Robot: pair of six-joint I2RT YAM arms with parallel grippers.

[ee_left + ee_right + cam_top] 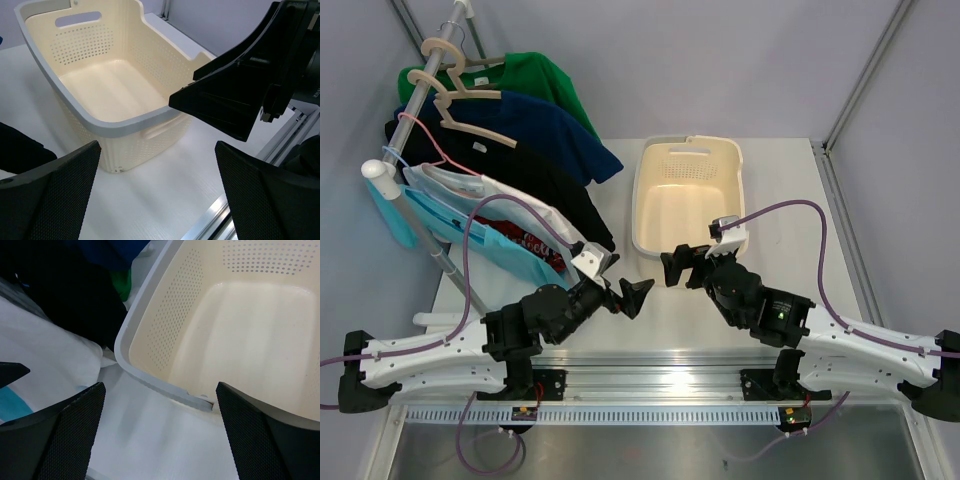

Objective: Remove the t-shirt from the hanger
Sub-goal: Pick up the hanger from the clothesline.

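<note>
Several t-shirts hang on hangers on a slanted rail [415, 95] at the left: green [545, 80], navy [555, 130], black [555, 195], white [490, 200] and light blue [490, 250]. Two beige hangers [470, 100] hang on the rail's upper part. My left gripper [628, 295] is open and empty above the table, just right of the shirts' lower hems. My right gripper [682, 265] is open and empty at the near rim of the cream basket [660, 160]. The two grippers face each other, a little apart. The white and black shirts show in the right wrist view [45, 350].
The empty cream laundry basket stands at the table's middle back, seen too in the left wrist view [120, 125] and right wrist view [150, 330]. An aluminium rail [650, 375] runs along the near edge. Frame posts [865, 75] stand at the back right.
</note>
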